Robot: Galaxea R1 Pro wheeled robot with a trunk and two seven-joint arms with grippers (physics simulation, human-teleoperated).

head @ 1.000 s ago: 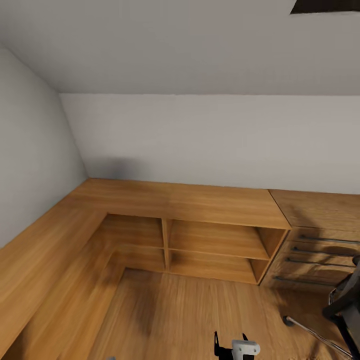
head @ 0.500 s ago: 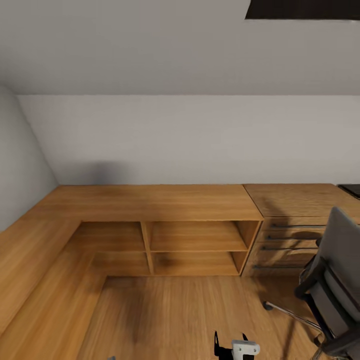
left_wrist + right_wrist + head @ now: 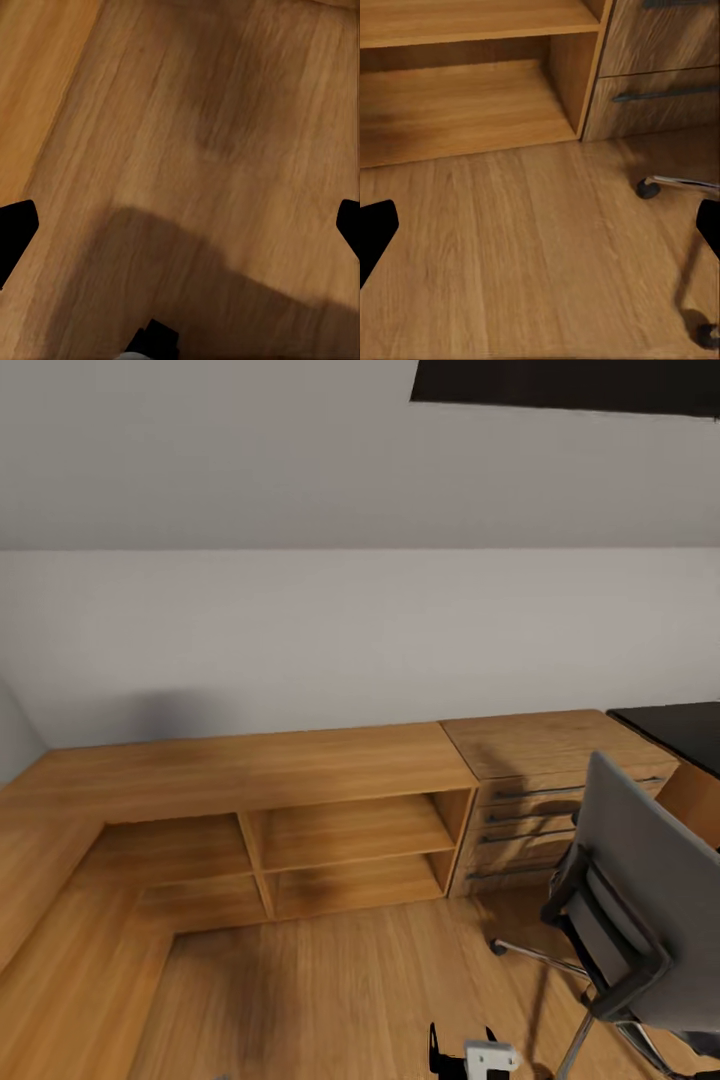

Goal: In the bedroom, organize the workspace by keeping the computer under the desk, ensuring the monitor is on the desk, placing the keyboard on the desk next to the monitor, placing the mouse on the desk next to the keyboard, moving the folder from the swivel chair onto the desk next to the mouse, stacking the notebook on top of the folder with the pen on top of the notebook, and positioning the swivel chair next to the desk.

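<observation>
Bedroom corner: wooden floor (image 3: 330,1000), low open shelf unit (image 3: 300,840) along the wall, light wooden drawer chest (image 3: 540,790) beside it. Swivel chair (image 3: 640,900) at view's right with its back to us, black desk (image 3: 680,730) corner behind it. Both grippers empty, jaws wide, over bare floor. Judgement: transit step; turn on toward the chair, arms tucked, stop clear of the casters (image 3: 647,188) before reaching for the folder on its seat.

I'm looking into a home bedroom doubling as a study: a sloped white ceiling (image 3: 300,450) is running down over a low wooden shelf unit (image 3: 340,840), a wooden drawer chest (image 3: 540,790) is sitting beside it, and a chair (image 3: 640,900) is standing on wood flooring (image 3: 330,1000) beyond my jaws, near a black desk (image 3: 680,730).
</observation>
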